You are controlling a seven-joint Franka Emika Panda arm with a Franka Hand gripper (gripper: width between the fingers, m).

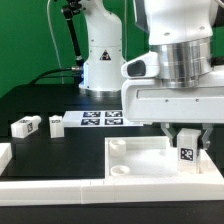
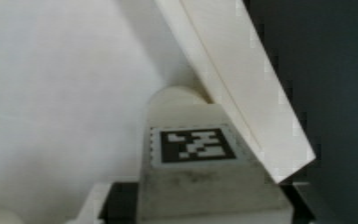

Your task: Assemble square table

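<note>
The jaws are clenched on a table leg (image 1: 186, 153) at 3 o'clock, right above the square table top (image 1: 140, 165), likely to fit it into a corner socket; a loose leg (image 1: 25, 126) and another leg (image 1: 57, 124) wait on the bench (image 1: 40, 100) at 9 o'clock

Exterior view: camera sits low, about table height, out front. It faces across the black table (image 1: 40, 100) toward the arm base (image 1: 100, 60) at the back. It is close in: the wrist and gripper (image 1: 186, 148) fill the exterior view's right, the square table top (image 1: 140, 168) lies in the foreground, and the marker board (image 1: 100, 118) is mid-distance.

Wrist view: camera on the wrist looks along the fingers, very near. The frame is mostly one tagged leg (image 2: 194, 150) and a slanted white edge (image 2: 247, 90).

Shared: that leg, pinched in the gripper. Whether the edge is the top's rim, can't tell.
</note>
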